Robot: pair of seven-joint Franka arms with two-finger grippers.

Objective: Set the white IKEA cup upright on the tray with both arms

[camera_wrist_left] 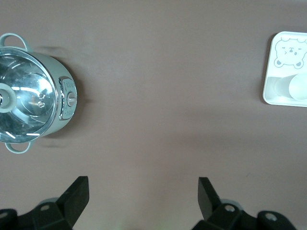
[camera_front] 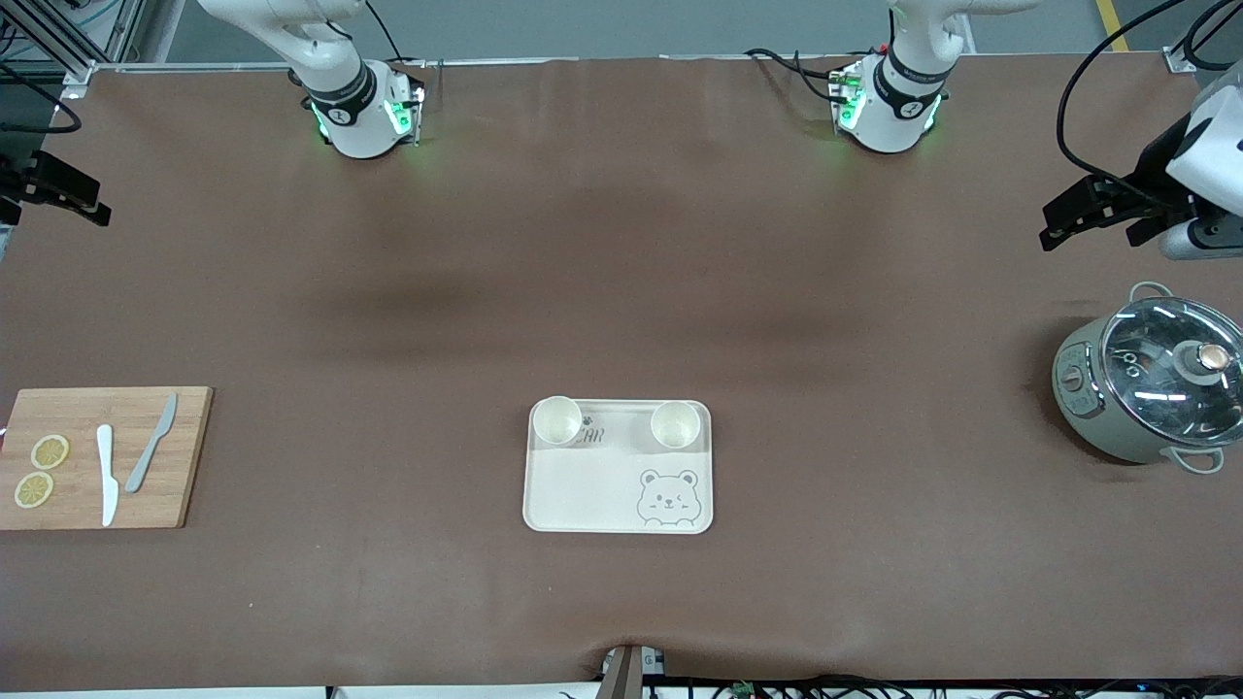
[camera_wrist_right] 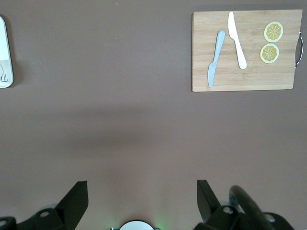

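Robotics lab, not a home kitchen; two white arm bases (camera_front: 354, 112) bolted at the edge of a brown-covered table (camera_front: 621, 291); aluminium framing (camera_front: 58, 39) in the corner; loose cables (camera_front: 874, 687) along the edge; kitchen props staged: cutting board (camera_front: 184, 456), lidded pot (camera_front: 1151, 393).
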